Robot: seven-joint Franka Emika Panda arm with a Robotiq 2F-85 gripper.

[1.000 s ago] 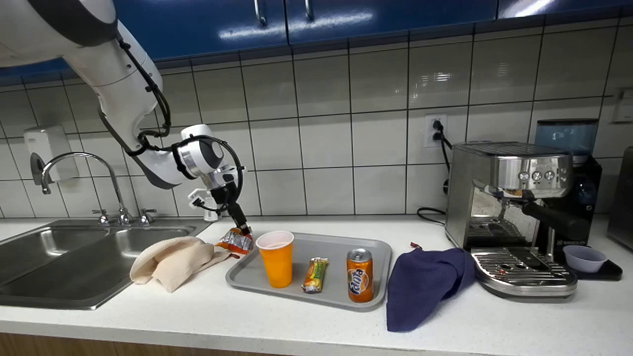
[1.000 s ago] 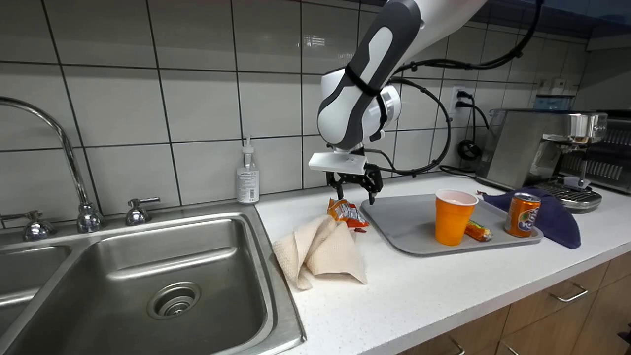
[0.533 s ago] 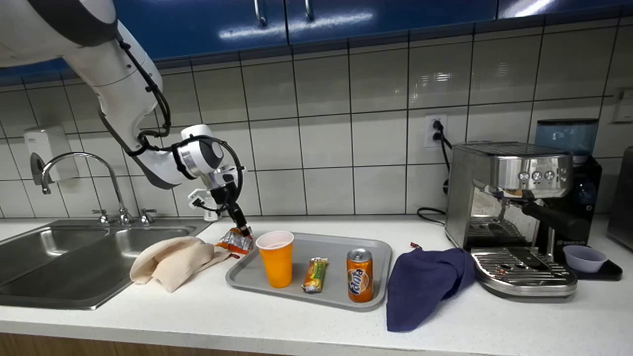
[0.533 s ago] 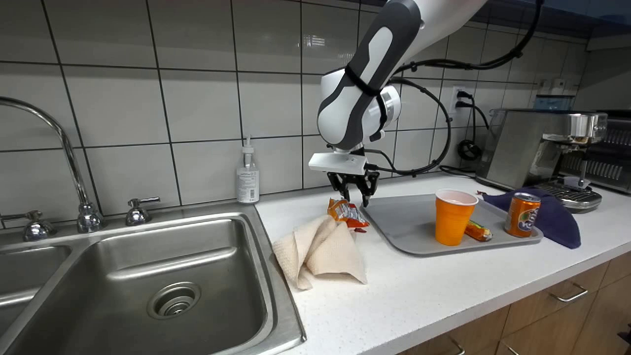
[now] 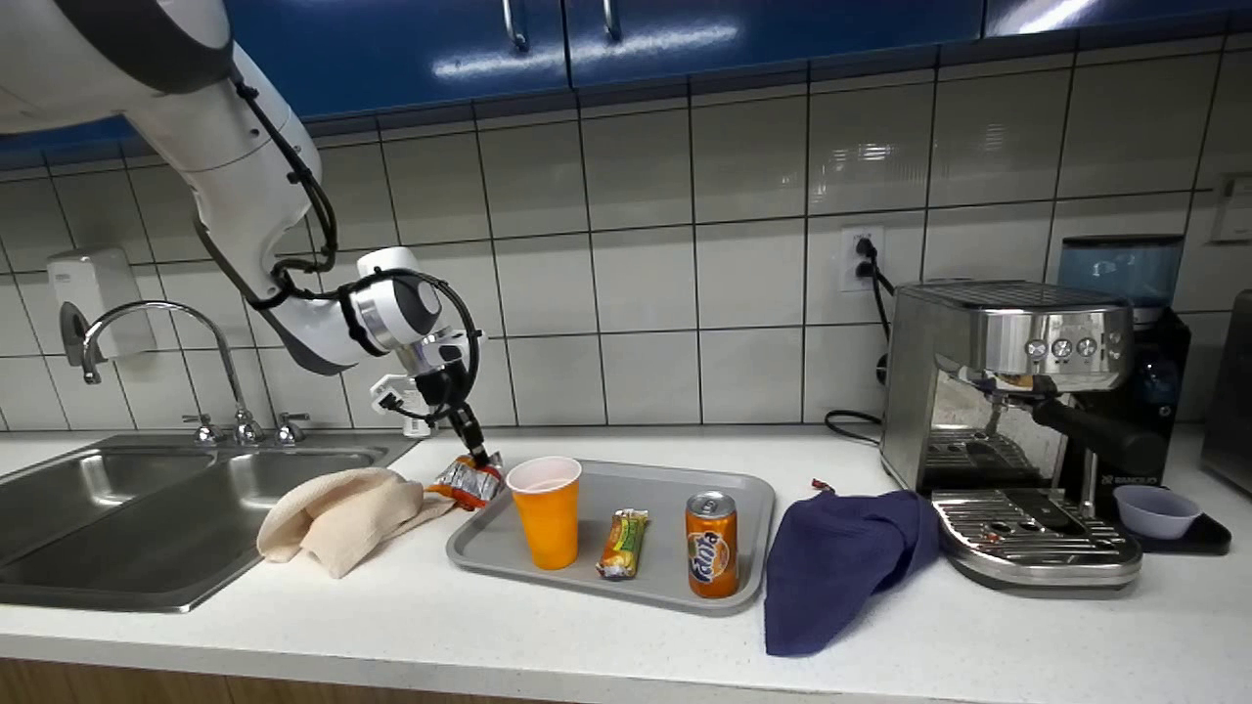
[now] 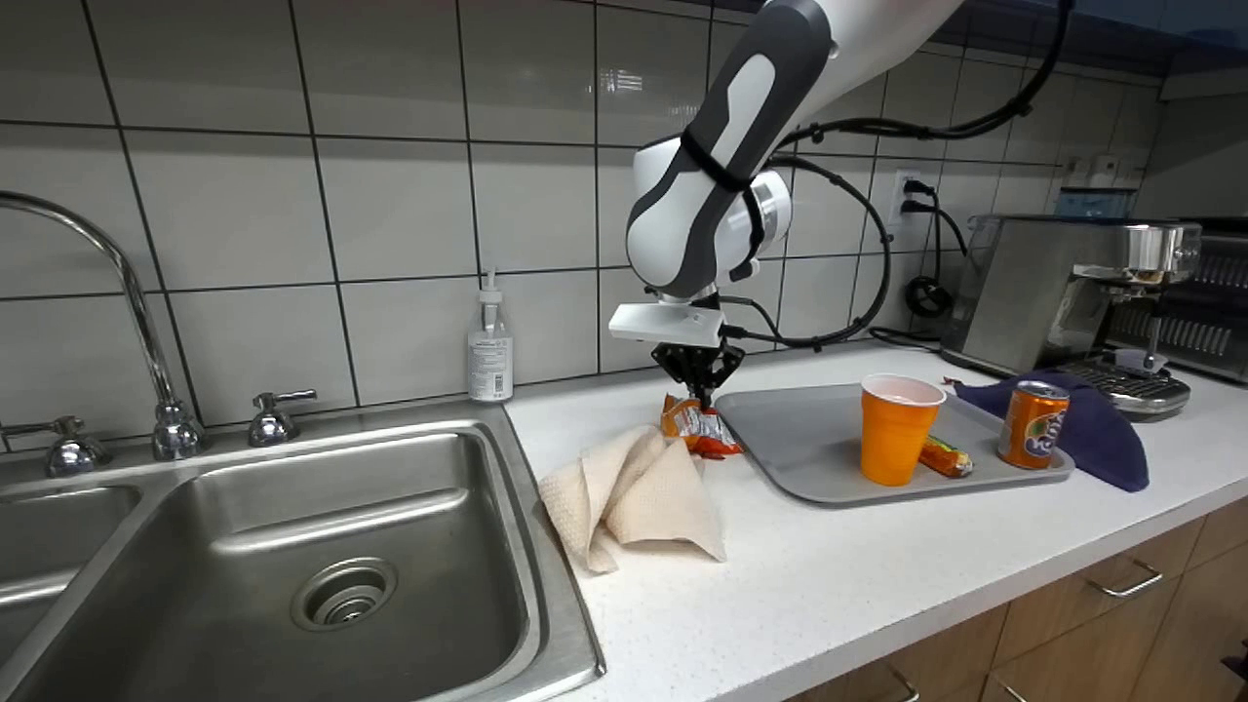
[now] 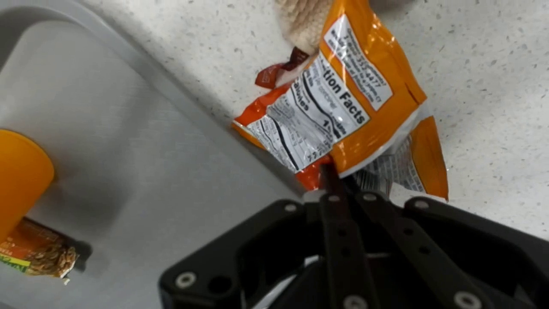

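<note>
1. White speckled countertop (image 5: pixel 489 626): spans the full width in an exterior view.
2. White-and-dark-grey jointed robot arm (image 5: pixel 254 186): angled down from upper left in that view.
3. Stainless steel double-basin sink (image 6: pixel 558 595): set into the counter.
4. Boxy steel espresso machine (image 5: pixel 910 391): on the counter, well apart from the sink.
5. Flat grey rounded-rectangle tray (image 5: pixel 665 489): on the counter, between sink and machine.
6. Two crumpled cloths: navy fabric cloth (image 5: pixel 846 567) between tray and machine; beige textured cloth (image 6: pixel 643 497) between sink and tray.
7. Black two-finger gripper (image 7: pixel 340 175): fingers drawn together, pinching a crinkled orange-and-silver film snack bag (image 7: pixel 334 111).
8. Snack bag position: between beige cloth and tray, right by the tray's rim. Can't tell if it touches the rim. Nutrition print faces the wrist camera.
9. Tall orange plastic cup, white inside (image 5: pixel 548 518): upright on the tray, at the end near the bag.
10. Orange metal Fanta can (image 5: pixel 712 557): upright, towards the tray's opposite end.
11. Orange-yellow-green wrapped snack bar (image 5: pixel 623 545): lying on the tray between cup and can.
</note>
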